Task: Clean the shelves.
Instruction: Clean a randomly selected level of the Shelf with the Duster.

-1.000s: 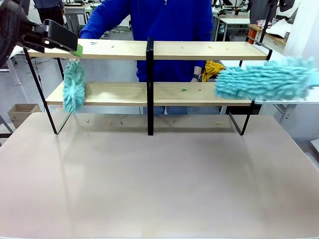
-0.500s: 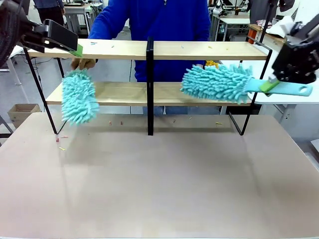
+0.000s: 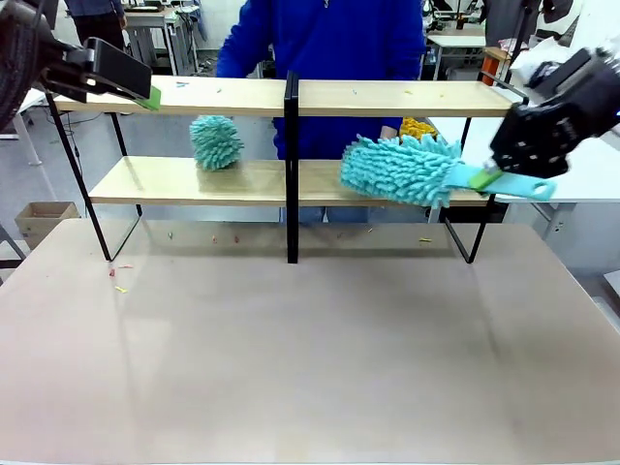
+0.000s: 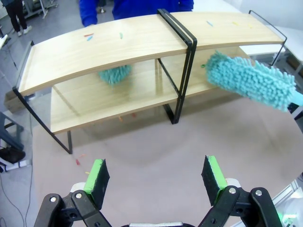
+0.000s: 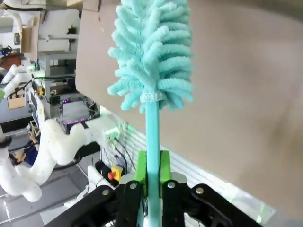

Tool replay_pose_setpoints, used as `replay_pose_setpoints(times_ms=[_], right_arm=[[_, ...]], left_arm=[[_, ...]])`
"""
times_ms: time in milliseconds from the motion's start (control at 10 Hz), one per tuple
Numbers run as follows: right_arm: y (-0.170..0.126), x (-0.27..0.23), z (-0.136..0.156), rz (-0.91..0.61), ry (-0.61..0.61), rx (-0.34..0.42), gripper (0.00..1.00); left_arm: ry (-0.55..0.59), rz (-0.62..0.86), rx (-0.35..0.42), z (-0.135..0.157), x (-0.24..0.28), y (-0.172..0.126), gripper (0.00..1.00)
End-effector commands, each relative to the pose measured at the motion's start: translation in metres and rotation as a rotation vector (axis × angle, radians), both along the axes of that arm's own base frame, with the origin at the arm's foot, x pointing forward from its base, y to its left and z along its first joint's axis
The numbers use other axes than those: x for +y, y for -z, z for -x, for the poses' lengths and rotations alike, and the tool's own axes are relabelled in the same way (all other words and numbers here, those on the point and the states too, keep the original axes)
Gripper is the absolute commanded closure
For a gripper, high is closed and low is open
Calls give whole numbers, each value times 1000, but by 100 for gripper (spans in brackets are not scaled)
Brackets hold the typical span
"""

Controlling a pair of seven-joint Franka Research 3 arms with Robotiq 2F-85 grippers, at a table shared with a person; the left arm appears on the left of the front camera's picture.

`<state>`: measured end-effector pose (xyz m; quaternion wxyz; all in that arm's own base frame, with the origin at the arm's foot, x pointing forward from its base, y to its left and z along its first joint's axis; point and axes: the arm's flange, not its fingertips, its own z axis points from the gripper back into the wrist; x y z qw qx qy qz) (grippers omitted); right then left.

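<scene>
Right gripper (image 3: 492,175) around duster (image 3: 397,172), beside shelves (image 3: 387,98)

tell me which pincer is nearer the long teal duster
Right. The right pincer is shut on the duster's handle at the shelves' right end; the left pincer hangs open, back from the left unit.

Upright two-tier light-wood shelves (image 3: 387,97)
</scene>
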<state>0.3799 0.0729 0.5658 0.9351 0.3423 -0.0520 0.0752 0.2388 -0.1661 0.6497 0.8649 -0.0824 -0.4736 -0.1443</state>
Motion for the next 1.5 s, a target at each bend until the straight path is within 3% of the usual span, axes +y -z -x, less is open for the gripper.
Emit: replay_pose_setpoints(times_ms=[0,100,600,800,1000,1200,1300,1400], right_arm=[[23,18,-23,-95,34,-135,88],[33,28,-30,-96,14,-166,88],[74,48,-51,-46,43,-139,88],[81,38,-52,14,107,-113,88],[88,22,-48,158,247,-103,88],[86,-7,-35,474,515,-57,88],[76,-26,-27,635,718,-71,88],[66,-30,-22,616,760,-124,88]], left_arm=[[-2,4,-4,1,1,0,0],[-2,4,-4,1,1,0,0],[-2,4,-4,1,1,0,0],[-2,4,-4,1,1,0,0],[-2,4,-4,1,1,0,0],[-2,4,-4,1,1,0,0],[-2,4,-4,1,1,0,0],[-2,4,-4,1,1,0,0]])
